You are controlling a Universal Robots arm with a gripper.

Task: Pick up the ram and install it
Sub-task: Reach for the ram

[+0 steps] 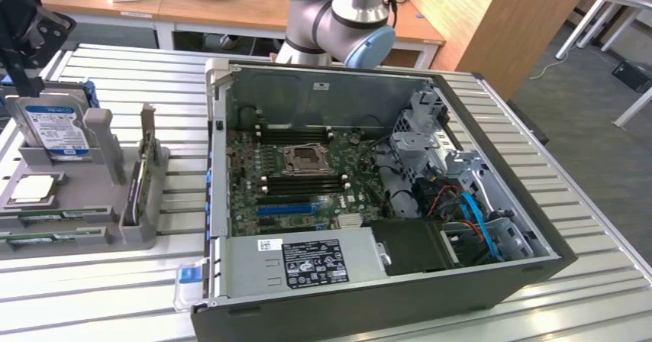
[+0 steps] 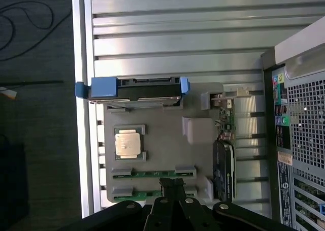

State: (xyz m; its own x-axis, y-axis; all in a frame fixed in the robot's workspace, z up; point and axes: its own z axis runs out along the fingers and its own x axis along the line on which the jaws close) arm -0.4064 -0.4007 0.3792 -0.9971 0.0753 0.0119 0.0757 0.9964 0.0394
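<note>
1. Grey plastic makes up the holder (image 2: 162,147), which lies on the slatted metal table (image 1: 91,300).
2. The ram (image 2: 152,173) is a thin green stick lying flat in grey clips along one edge of the holder, just beside the CPU (image 2: 127,143).
3. A twin stick (image 2: 142,193) lies parallel to the ram, one row nearer the holder's rim.
4. The gripper (image 2: 171,184) hovers over that edge of the holder. Its black fingers are pressed together with nothing between them, and the tips hang above the two sticks. Whether they touch either stick I cannot tell.
5. On the holder's far side from the sticks, a hard drive (image 2: 134,89) with blue rails stands on edge.
6. Along another side of the holder, a taller green card (image 2: 223,165) with a metal bracket stands upright.
7. Off the holder toward the exterior view's right sits the open computer case (image 1: 408,311), its motherboard's CPU socket (image 1: 304,159) facing up.
</note>
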